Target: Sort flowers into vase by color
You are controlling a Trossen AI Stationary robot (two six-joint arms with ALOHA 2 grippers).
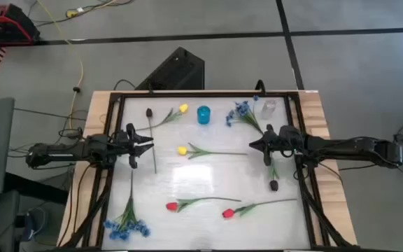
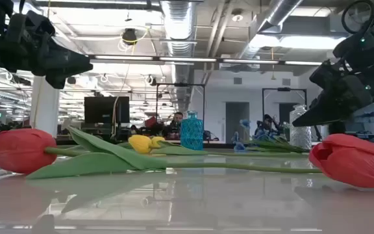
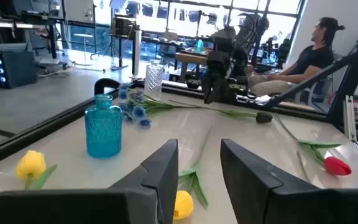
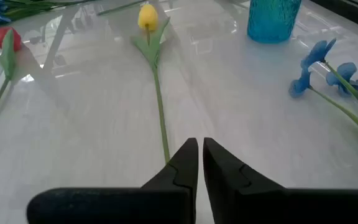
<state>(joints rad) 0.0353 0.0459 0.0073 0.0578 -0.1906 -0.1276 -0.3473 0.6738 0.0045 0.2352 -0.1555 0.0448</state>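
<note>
Table (image 1: 208,182) strewn with loose flowers, vases at far edge; middle yellow tulip (image 1: 182,150) lying crosswise, stem toward right gripper (image 1: 259,148) — fingers nearly clenched, empty, just off stem tip; left gripper (image 1: 147,147) parted, empty, beside bloom — either could take it.

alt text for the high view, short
Overhead of a white table strewn with flowers: two yellow tulips, two red tulips, two blue sprays, dark buds, around a blue vase. Left gripper and right gripper hover at opposite edges.
</note>
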